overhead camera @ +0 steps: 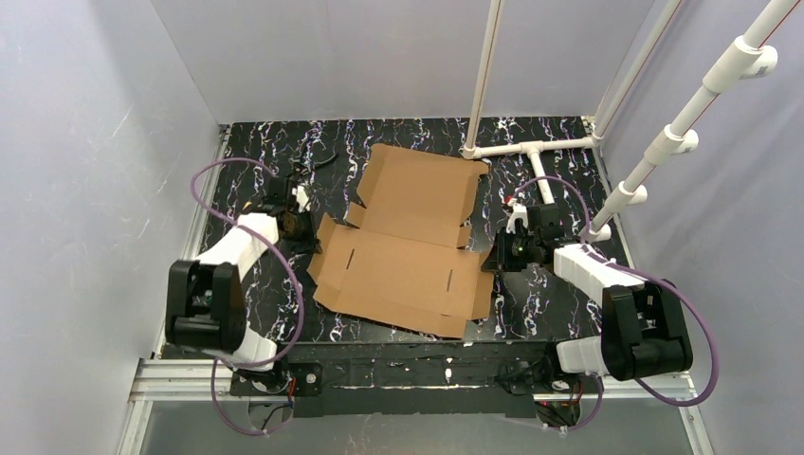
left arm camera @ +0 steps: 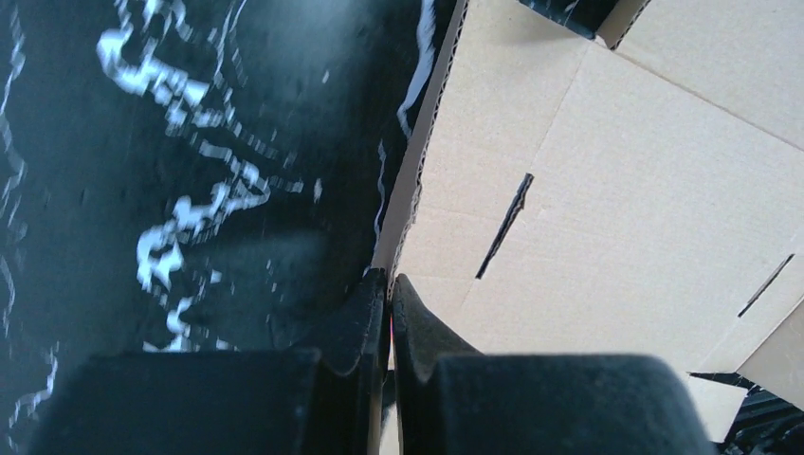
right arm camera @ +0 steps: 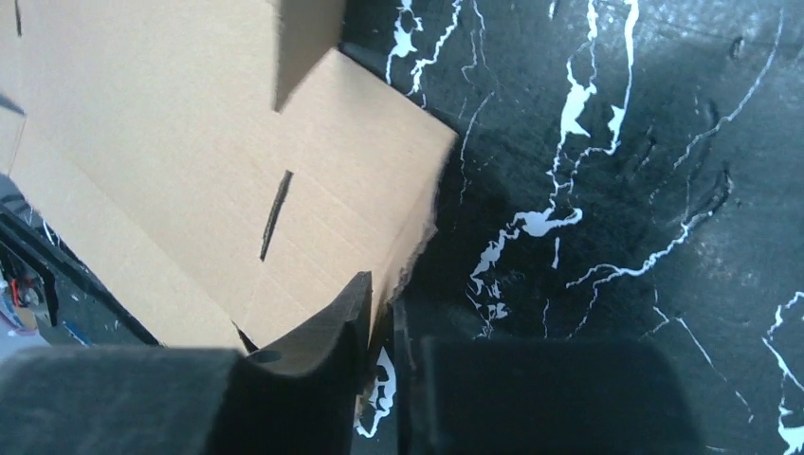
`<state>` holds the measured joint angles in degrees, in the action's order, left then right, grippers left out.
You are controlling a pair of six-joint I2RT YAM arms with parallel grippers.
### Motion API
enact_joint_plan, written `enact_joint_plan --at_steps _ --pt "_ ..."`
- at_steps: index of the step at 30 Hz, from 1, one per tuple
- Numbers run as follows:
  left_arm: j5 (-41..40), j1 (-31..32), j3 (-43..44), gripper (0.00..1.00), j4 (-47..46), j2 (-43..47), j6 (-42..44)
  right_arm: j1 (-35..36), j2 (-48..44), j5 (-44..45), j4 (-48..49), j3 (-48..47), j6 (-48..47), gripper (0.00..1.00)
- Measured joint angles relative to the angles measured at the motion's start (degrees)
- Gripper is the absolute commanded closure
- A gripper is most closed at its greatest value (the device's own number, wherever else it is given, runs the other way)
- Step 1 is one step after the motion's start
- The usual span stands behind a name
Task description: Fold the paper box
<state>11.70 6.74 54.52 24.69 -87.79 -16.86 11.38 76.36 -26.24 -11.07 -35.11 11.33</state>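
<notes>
The paper box (overhead camera: 408, 237) lies unfolded and flat in the middle of the black marbled table (overhead camera: 248, 152), a brown die-cut sheet with flaps and slots. My left gripper (overhead camera: 308, 227) is at its left edge. In the left wrist view that gripper (left arm camera: 390, 277) is shut, pinching the edge of the box's (left arm camera: 616, 190) left flap. My right gripper (overhead camera: 493, 258) is at the sheet's right edge. In the right wrist view its fingers (right arm camera: 382, 289) stand nearly together with the ragged edge of the box's (right arm camera: 171, 142) right flap between them.
A white pipe frame (overhead camera: 531, 150) stands on the table at the back right, with slanted pipes (overhead camera: 664, 142) rising along the right wall. A small black object (overhead camera: 322, 161) lies at the back left. White walls enclose the table on three sides.
</notes>
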Motion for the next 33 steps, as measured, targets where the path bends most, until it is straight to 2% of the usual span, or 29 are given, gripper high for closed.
enact_joint_plan --at_steps 4,8,11,15,19,27,30,31,33 --pt "-1.86 -0.26 -5.18 1.00 1.97 9.35 -4.50 -0.02 -1.14 1.22 -1.01 -0.07 -0.11 0.94" --pt "-2.01 -0.07 -9.18 1.00 4.39 20.79 -9.60 0.26 -6.64 1.25 -1.29 -0.07 -0.50 0.99" --pt "-2.21 0.00 -12.07 1.00 5.68 29.29 -13.79 1.20 -10.75 1.27 -1.25 -0.11 -1.88 0.99" --pt "-2.23 0.02 -16.57 1.00 6.34 36.50 -18.45 4.11 -9.70 2.95 -2.47 -1.75 -4.68 0.99" --pt "-1.99 -0.02 -20.87 1.00 6.38 39.04 -22.10 7.04 -4.44 6.84 -5.27 -6.84 -9.64 0.99" --pt "2.05 -0.04 -23.34 1.00 1.81 36.11 -26.51 8.90 9.07 14.36 -10.78 -23.10 -23.28 0.98" --pt "4.17 0.83 -24.04 0.89 -0.81 35.82 -27.80 8.94 15.63 14.97 -12.94 -30.23 -27.45 0.93" --pt "4.76 1.29 -24.26 0.82 -1.20 35.85 -28.02 8.94 17.94 15.02 -13.68 -32.57 -28.57 0.89" --pt "6.58 2.32 -25.20 0.61 -2.29 36.26 -28.68 8.94 23.12 14.97 -15.78 -37.66 -30.62 0.78"
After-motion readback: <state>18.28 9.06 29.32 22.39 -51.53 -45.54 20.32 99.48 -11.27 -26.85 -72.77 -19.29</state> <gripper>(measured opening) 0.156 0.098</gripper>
